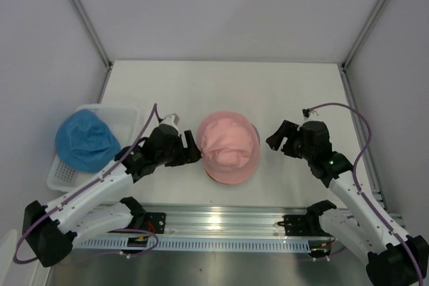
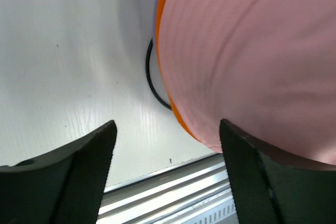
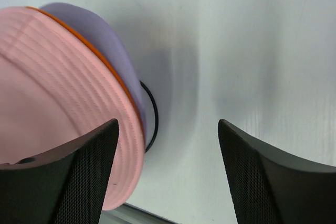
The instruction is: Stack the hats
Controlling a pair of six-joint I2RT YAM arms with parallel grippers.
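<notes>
A light pink hat (image 1: 230, 145) lies crown-up at the table's middle, on top of a pile. In the right wrist view the pink hat (image 3: 52, 77) covers a thin orange hat edge (image 3: 100, 56) and a lavender hat (image 3: 107, 40) beneath. A sky blue hat (image 1: 86, 140) rests on the basket at the left. My left gripper (image 1: 194, 150) stands open just left of the pile, with the pink brim (image 2: 252, 51) against its right finger. My right gripper (image 1: 276, 140) stands open a little to the pile's right, holding nothing.
The white mesh basket (image 1: 131, 115) sits at the table's left edge under the blue hat. A thin black ring (image 3: 152, 114) lies on the table under the pile. The metal rail (image 1: 221, 222) runs along the near edge.
</notes>
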